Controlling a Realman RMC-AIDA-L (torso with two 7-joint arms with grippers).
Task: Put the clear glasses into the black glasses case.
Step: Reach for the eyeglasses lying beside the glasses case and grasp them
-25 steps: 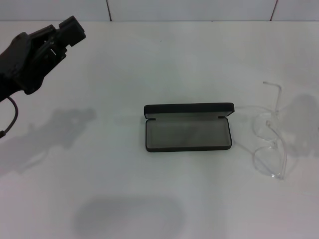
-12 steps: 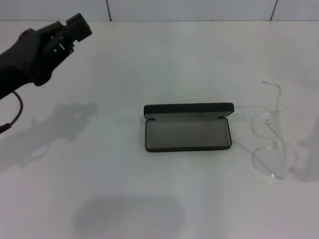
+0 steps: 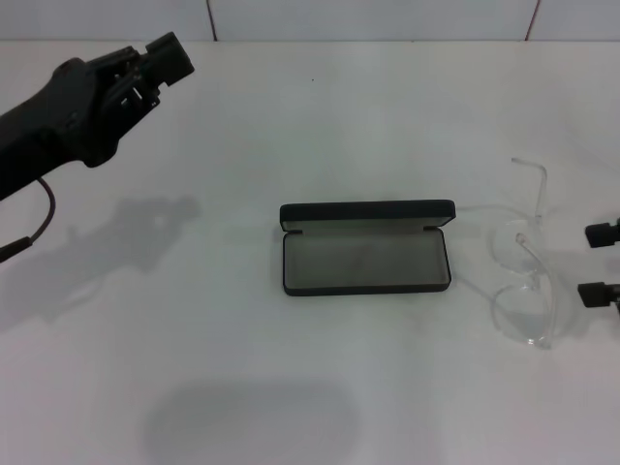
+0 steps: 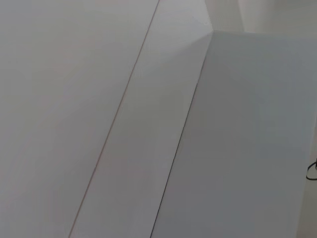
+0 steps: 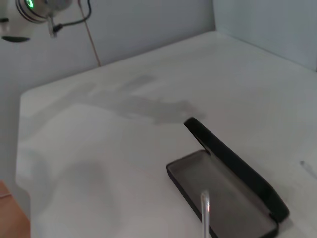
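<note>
nothing was packed yet: the clear glasses [image 3: 521, 274] lay on the white table [image 3: 310, 116] just right of the black glasses case [image 3: 366, 248], which sat open and empty. my right gripper [image 3: 601, 263] stood open beside the glasses, holding nothing; whether my raised left gripper [image 3: 155, 60] was open, i couldn't tell. count: one pair, one case.

A white table [image 3: 320, 116] fills my view, backed by a white tiled wall [image 3: 368, 17] with thin dark seams; soft grey shadows lie across the tabletop
</note>
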